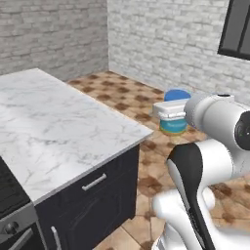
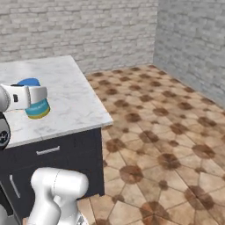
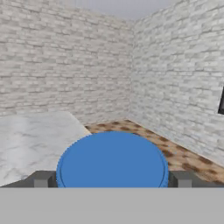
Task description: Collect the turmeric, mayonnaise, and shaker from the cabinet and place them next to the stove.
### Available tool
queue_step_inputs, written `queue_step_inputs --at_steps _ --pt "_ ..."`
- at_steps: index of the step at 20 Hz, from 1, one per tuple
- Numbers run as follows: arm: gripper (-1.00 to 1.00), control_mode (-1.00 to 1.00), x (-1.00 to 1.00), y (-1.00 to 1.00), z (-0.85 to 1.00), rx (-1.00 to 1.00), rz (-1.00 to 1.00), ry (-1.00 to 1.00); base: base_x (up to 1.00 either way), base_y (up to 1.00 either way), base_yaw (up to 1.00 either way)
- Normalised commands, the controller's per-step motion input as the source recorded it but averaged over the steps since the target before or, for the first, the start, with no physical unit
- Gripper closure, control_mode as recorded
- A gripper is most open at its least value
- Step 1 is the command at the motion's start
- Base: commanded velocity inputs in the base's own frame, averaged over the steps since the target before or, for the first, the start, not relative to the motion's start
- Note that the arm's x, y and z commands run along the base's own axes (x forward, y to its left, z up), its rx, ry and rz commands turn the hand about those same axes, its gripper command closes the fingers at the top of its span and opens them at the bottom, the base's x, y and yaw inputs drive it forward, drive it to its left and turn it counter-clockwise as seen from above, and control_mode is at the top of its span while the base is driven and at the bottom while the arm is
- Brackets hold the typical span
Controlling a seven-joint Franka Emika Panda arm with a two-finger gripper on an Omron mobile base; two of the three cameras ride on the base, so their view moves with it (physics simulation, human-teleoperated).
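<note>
One mayonnaise [image 3: 112, 159] jar, blue-lidded, sits between the fingers of the wide-spread pincer [image 3: 112, 181], apparently gripped, carried at the left of the right base view over the marble table [image 2: 74, 105]. Judged one of three items in transit; stove [image 1: 12, 215] corner shows lower left, nothing set down beside it.

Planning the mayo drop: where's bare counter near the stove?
Marble counter is bare from the stove at its near-left end to the far brick wall. The only crowding is the air off its right edge, where the end effector brackets the mayonnaise.
</note>
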Motion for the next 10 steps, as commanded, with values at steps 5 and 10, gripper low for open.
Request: queue_step_inputs --at_steps 5,10 --pt "1.0 1.0 0.0 0.0 0.0 0.0 0.0 0.0 -0.25 0.88 0.38" --pt "1.0 1.0 0.0 0.0 0.0 0.0 0.0 0.0 -0.1 0.82 0.37"
